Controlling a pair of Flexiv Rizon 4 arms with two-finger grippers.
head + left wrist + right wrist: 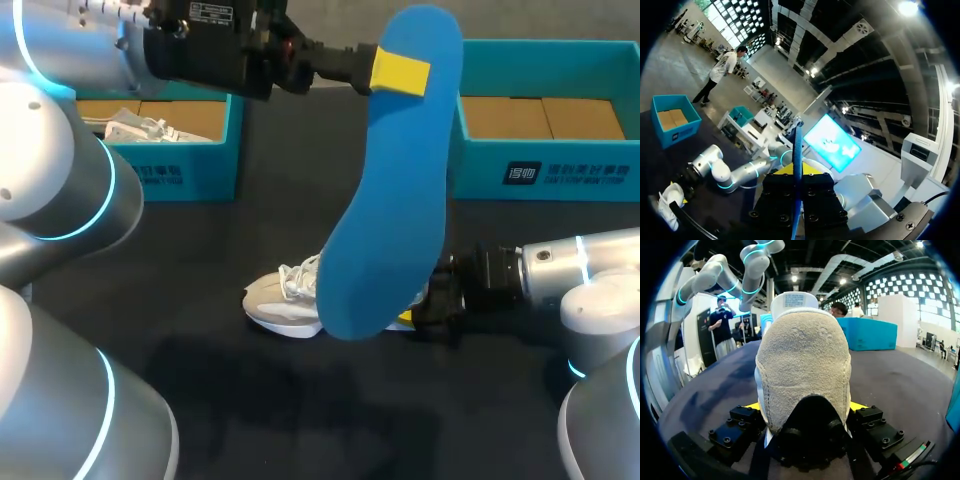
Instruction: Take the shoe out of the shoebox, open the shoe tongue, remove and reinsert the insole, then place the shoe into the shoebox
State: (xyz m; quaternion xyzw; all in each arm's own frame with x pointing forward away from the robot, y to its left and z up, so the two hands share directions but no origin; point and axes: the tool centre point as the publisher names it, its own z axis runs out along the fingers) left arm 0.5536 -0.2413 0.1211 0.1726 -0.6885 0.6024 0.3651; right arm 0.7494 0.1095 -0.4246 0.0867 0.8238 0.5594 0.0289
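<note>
- L gripper: jaws clamped on upper end of blue insole, which hangs above the worktop.
- White sneaker upright on worktop, outside both boxes, partly behind insole's low end.
- R gripper: jaws clamped on sneaker heel, 1 finger per side.
- 2 teal shoeboxes at far edge, well apart: L shoebox holds a 2nd white shoe; R shoebox shows a cardboard floor.

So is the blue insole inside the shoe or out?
Out. The left gripper holds the insole up in the air, outside the shoe.
</note>
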